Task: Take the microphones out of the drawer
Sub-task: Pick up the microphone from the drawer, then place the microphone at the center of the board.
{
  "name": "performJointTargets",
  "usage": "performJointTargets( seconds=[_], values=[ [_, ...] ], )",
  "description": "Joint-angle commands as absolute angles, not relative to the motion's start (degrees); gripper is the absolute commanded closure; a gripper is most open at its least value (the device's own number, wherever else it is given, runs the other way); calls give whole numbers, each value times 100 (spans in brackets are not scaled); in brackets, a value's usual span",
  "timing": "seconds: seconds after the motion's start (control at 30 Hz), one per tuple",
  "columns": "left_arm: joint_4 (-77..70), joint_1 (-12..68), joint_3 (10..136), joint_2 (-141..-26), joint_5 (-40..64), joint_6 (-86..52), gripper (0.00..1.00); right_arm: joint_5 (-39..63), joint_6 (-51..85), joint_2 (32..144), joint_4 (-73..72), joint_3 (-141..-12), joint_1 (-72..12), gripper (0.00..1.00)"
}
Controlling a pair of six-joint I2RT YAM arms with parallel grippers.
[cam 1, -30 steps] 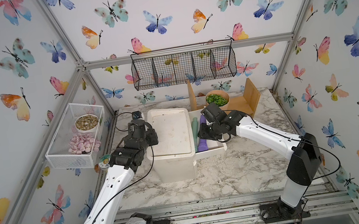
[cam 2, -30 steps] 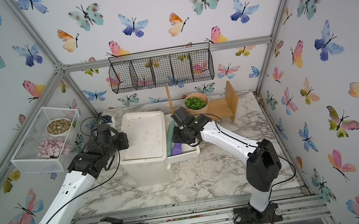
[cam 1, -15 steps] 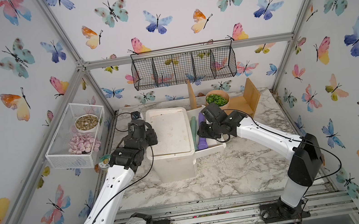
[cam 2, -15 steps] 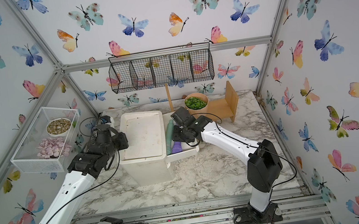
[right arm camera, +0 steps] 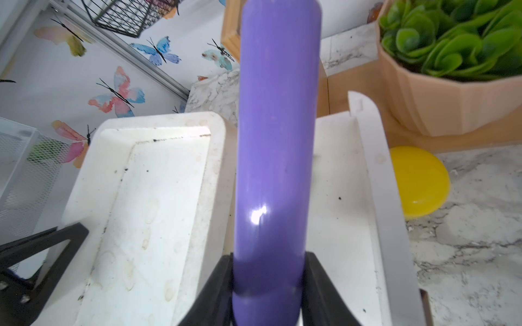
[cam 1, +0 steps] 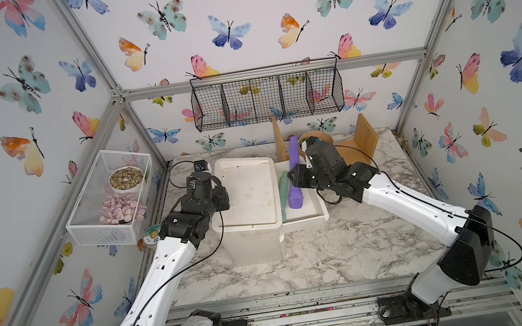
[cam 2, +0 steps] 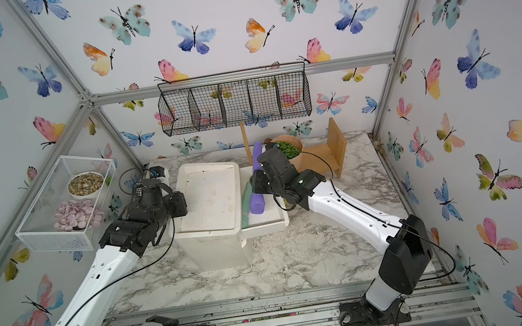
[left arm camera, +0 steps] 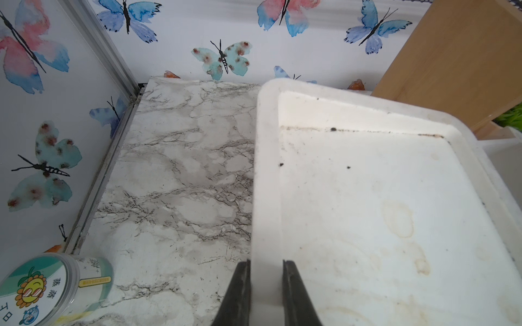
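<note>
Nearest the camera lies the bare marble table (cam 1: 335,257), and on it stands a white chest (cam 1: 254,251) with its drawer (cam 1: 309,221) pulled out to one side. The left claw (left arm camera: 266,271) is closed narrow on the raised rim of the chest's top, one finger (left arm camera: 240,288) outside the rim and the other on the inner side. A round printed tin (left arm camera: 42,288) sits on the table just beside that arm.

Over the open drawer, the right claw (right arm camera: 267,271) is clamped on the purple microphone (right arm camera: 278,141) – its two fingers (right arm camera: 217,282) press the body from both sides, around the middle of its length. The microphone (cam 1: 295,180) is tilted: its low end hangs over the drawer floor, its high end rises past the drawer's back edge. Whether the low end touches the floor cannot be told. A green stick-like thing (cam 1: 283,188) lies in the drawer alongside it, close to the chest wall.

Just outside the drawer, on the far side from the chest, a yellow disc (right arm camera: 418,180) rests on the table. Behind it stands a plant pot (right arm camera: 452,107) with green leaves, set on a wooden stand (cam 1: 365,135). On the back wall hangs a black wire basket (cam 1: 268,98) – well above the table.
</note>
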State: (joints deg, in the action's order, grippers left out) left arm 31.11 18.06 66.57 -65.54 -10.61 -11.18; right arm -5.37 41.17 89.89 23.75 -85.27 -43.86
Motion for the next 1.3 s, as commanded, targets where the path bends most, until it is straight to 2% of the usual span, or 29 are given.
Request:
performJointTargets(
  seconds=[0.0,0.17,0.37,0.5,0.67,0.77,1.0,1.23,1.27],
  values=[
    [2773,1760,6699,-6786,-879,-1060,100,-925,3737,8834,1908,-8613,-4377,80],
    [2782,1760,6710,-6833,-870,-823,100,-1143,3293,8724,1860,-8836,-4377,84],
    [2916,1765,6881,-6899,-875,-775,98,-1819,2719,8549,1970,-8966,-4377,85],
    [2951,1759,7023,-6906,-718,-898,83,-2500,2384,8376,2061,-8841,-4377,86],
    [2953,1759,7208,-6960,-607,-1017,55,-3201,1981,8212,2200,-8680,-4368,86],
    [2976,1760,7324,-7009,-571,-1061,47,-3487,1787,8119,2274,-8518,-4248,86],
    [3006,1761,7476,-7016,-692,-1107,41,-2799,1945,7868,2415,-7953,-3355,86],
    [2901,1749,7429,-6953,-783,-1132,40,-960,2319,7837,2210,-7146,-1981,86],
    [2894,1747,7412,-6939,-803,-1149,35,-761,2329,7872,2168,-7031,-1859,85]
  ],
)
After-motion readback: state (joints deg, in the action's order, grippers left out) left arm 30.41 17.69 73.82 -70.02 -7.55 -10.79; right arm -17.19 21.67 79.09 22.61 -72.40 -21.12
